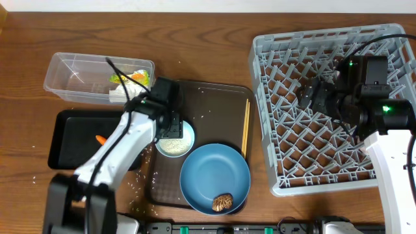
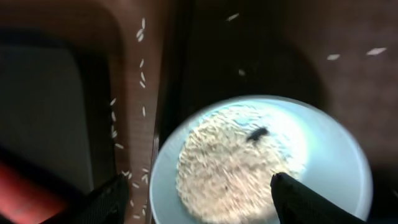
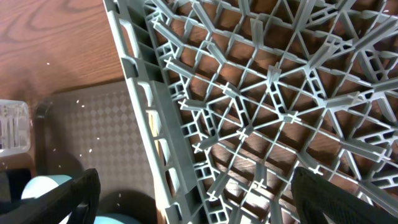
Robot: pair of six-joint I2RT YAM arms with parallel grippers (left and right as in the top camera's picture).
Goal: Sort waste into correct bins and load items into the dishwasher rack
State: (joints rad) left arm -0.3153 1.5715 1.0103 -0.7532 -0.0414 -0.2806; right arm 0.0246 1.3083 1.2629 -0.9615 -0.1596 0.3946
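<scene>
A pale blue bowl [image 1: 187, 134] holding rice [image 1: 172, 145] sits on the brown serving tray [image 1: 208, 97]. My left gripper [image 1: 170, 123] is open above the bowl's left part; in the left wrist view its fingers [image 2: 205, 202] straddle the rice [image 2: 230, 162]. A blue plate [image 1: 208, 169] carries a brown food lump [image 1: 223, 203]. Chopsticks [image 1: 246, 127] lie at the tray's right edge. A carrot [image 1: 101, 139] lies in the black tray [image 1: 65, 130]. The wrapper [image 1: 133, 78] and paper [image 1: 120, 93] are in the clear tub [image 1: 71, 78]. My right gripper [image 1: 312, 96] is open and empty over the rack [image 1: 325, 130], right of its left wall [image 3: 149, 118]. Both cups are out of view.
Loose rice grains lie on the table left of the serving tray [image 2: 140, 62] and near its front corner [image 1: 140, 188]. The black tray's edge [image 2: 37, 112] shows beside the bowl [image 2: 336, 143]. The serving tray [image 3: 93, 124] lies just left of the rack.
</scene>
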